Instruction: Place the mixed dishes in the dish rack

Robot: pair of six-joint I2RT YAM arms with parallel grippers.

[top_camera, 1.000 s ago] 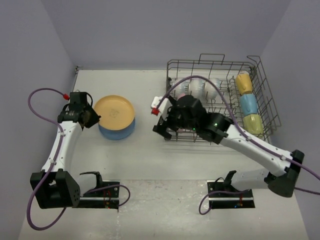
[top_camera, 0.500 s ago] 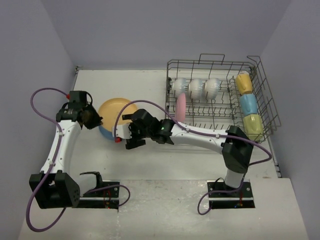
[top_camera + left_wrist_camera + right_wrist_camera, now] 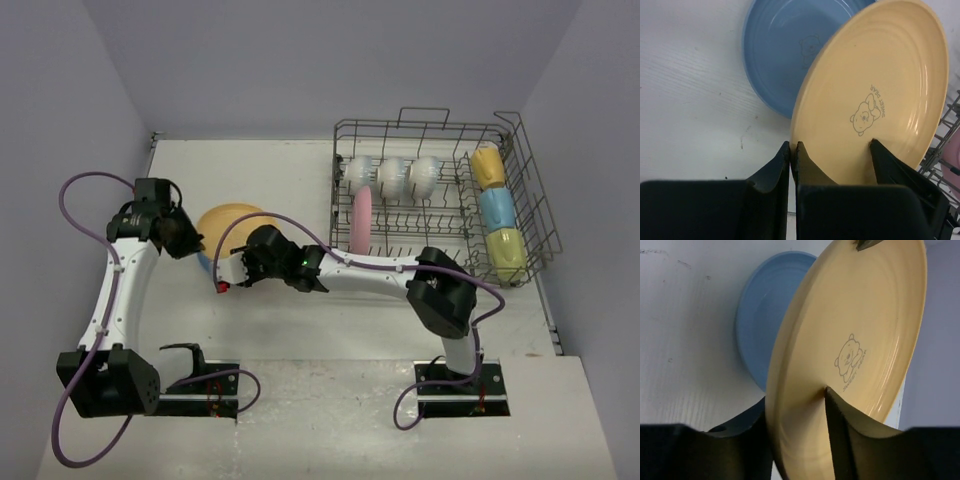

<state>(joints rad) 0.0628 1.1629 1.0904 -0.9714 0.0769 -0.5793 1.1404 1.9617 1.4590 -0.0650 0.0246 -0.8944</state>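
Observation:
The orange-yellow plate is tipped up on edge over the blue plate, which lies flat on the table. My left gripper is shut on the orange-yellow plate's left rim. My right gripper is closing its jaws around the opposite rim, one finger pressed on the plate's face. The blue plate shows behind it in both wrist views. The dish rack holds three white bowls, an upright pink plate and three mugs.
The right arm stretches leftward across the table in front of the rack. The rack's wires show at the right edge of the left wrist view. Purple walls close in the table at the back and sides.
The right arm swung from the rack over to the plates and its jaws began closing round the orange-yellow plate's rim. The left gripper tipped that plate up off the blue one.

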